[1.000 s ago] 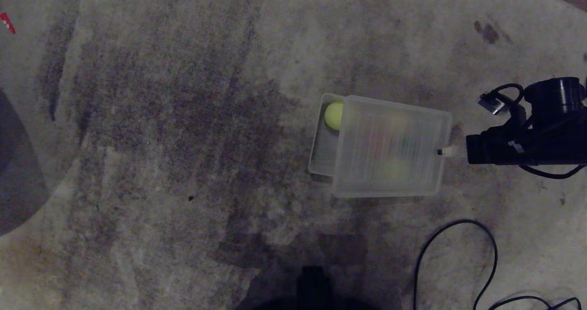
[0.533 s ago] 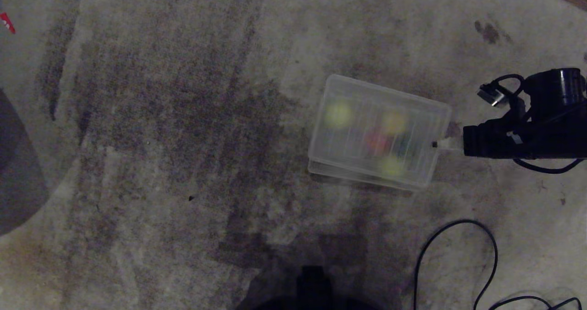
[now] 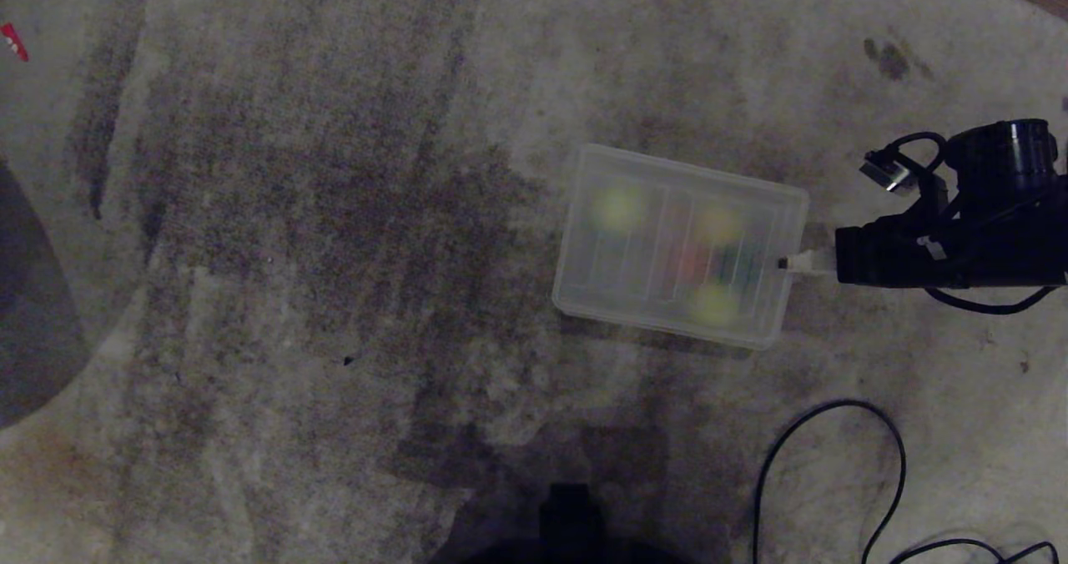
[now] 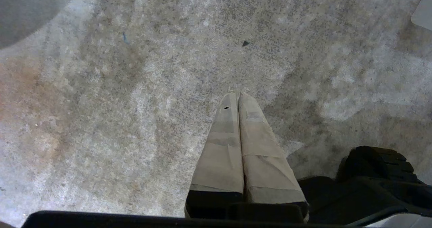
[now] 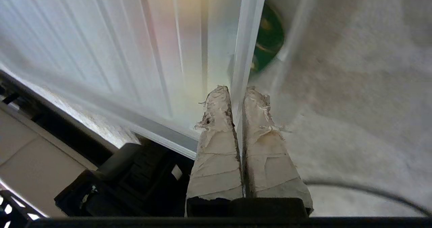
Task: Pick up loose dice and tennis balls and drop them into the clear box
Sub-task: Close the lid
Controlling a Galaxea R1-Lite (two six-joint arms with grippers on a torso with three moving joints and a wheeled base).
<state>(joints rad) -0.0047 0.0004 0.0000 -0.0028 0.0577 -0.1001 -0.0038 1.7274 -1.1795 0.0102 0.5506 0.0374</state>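
The right gripper (image 3: 788,262) had its jaws pinched tight on the lid's (image 3: 667,239) right edge, the lid lying over the clear box (image 3: 576,301) on the carpet (image 3: 292,255). Dice and tennis balls showed blurred beneath. Bare carpet spread leftward; the left gripper (image 4: 238,98) hung closed, empty.

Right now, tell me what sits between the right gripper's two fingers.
The right wrist view shows the rim of the ribbed lid pinched between the right gripper's fingers, over the clear box.
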